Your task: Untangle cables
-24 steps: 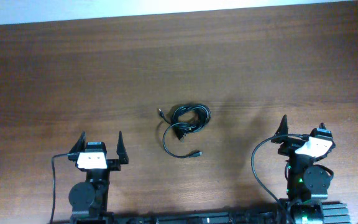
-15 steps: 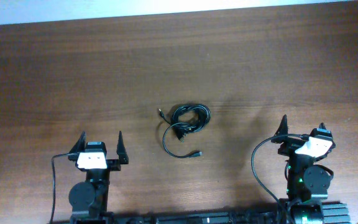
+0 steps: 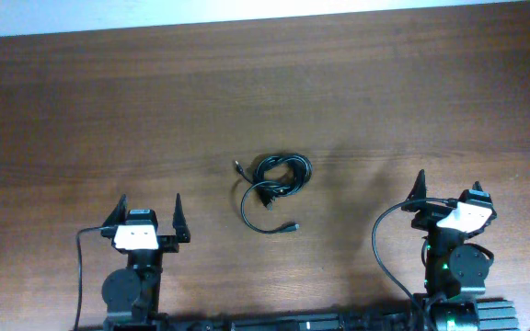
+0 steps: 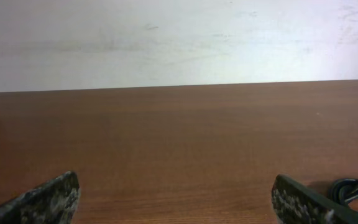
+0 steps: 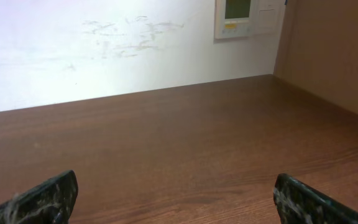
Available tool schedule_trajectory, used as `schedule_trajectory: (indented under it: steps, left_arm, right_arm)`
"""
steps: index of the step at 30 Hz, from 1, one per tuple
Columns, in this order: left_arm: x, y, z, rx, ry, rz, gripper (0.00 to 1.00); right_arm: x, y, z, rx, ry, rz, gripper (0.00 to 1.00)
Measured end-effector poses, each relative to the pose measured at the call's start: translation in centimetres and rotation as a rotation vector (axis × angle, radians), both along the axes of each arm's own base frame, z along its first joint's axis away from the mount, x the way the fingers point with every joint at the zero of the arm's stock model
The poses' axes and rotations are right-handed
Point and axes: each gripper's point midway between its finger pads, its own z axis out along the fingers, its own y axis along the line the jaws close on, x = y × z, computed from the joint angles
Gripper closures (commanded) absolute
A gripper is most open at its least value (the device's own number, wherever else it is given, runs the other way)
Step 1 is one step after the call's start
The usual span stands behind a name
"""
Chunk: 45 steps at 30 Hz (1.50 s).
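Lying in a small knot near the middle of the table [image 3: 109,110], the cables [image 3: 278,176] form a tight coil. One loose strand curves down from it toward the near edge and ends in a small plug. Another short end sticks out at the coil's upper left. In the left wrist view only a bit of the coil [image 4: 355,188] shows at the far right edge, just past the right finger.

The left gripper [image 3: 150,208] sits low at the near edge, well apart from the knot, pointing straight across the table with its fingers spread wide and nothing between them. The right gripper [image 3: 447,188] sits on the other side of the knot, turned slightly, its fingers likewise parted and empty. Both wrist cameras look over bare wood toward a white wall [image 4: 166,37].

Compared with the earlier overhead pictures, nothing differs: both arms and the cables are in the same places.
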Motion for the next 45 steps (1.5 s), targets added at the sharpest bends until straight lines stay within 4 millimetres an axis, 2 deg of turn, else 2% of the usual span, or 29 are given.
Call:
schedule_trajectory:
  steps: [12, 18, 20, 25, 27, 29, 31, 33, 34, 35, 38, 39, 41, 42, 45]
  left_arm:
    - [0.0, 0.0, 0.2, -0.001, -0.008, 0.0, 0.01]
    - [0.1, 0.0, 2.5, -0.004, -0.104, -0.003, 0.01]
    - [0.0, -0.7, 2.8, -0.005, -0.118, -0.04, 0.01]
    - [-0.4, -1.9, 6.6, -0.089, -0.265, -0.114, 0.01]
    - [-0.1, -1.9, 6.3, -0.108, -0.246, -0.117, 0.01]
    - [1.0, -2.0, 5.9, -0.116, -0.165, -0.113, 0.01]
    - [2.4, -2.2, 8.6, -0.118, -0.132, -0.121, 0.01]
    - [4.6, -3.2, 11.4, -0.122, -0.095, -0.176, 0.01]
    - [5.7, -3.8, 11.5, -0.125, -0.058, -0.207, 0.01]
    - [7.6, -4.8, 11.8, -0.134, 0.009, -0.259, 0.01]
    - [12.3, -7.1, 9.8, -0.179, 0.26, -0.357, 0.01]
    - [13.3, -8.5, 8.8, -0.193, 0.374, -0.39, 0.01]
    - [14.9, -11.8, 8.7, -0.136, 0.49, -0.481, 0.01]
    - [15.7, -14.2, 9.0, -0.078, 0.505, -0.546, 0.01]
    - [16.9, -17.6, 9.0, -0.013, 0.449, -0.63, 0.01]
  right_arm:
    - [0.0, 0.0, 0.0, 0.0, 0.0, 0.0, 0.01]
    - [0.0, 0.0, 0.0, 0.0, 0.0, 0.0, 0.01]
    - [0.0, 0.0, 0.0, -0.001, 0.0, 0.0, 0.01]
    - [0.0, 0.0, 0.0, 0.0, 0.0, 0.001, 0.01]
    - [0.0, 0.0, 0.0, 0.0, 0.0, 0.0, 0.02]
    - [0.0, 0.1, 0.0, 0.0, 0.0, 0.003, 0.01]
    - [0.0, 0.1, -0.1, 0.0, 0.002, 0.006, 0.01]
    - [0.1, 0.1, -0.1, 0.0, 0.005, 0.007, 0.01]
    - [0.1, 0.1, 0.0, 0.0, 0.003, 0.008, 0.01]
    - [0.1, 0.1, -0.1, 0.001, 0.005, 0.007, 0.01]
    - [0.0, 0.1, -0.1, 0.0, 0.004, 0.007, 0.01]
    - [0.0, 0.1, -0.1, 0.001, 0.004, 0.007, 0.01]
    - [0.1, 0.1, -0.2, 0.001, 0.007, 0.007, 0.01]
    - [0.1, 0.1, -0.1, 0.001, 0.006, 0.007, 0.01]
    - [0.1, 0.1, -0.1, 0.0, 0.006, 0.007, 0.01]
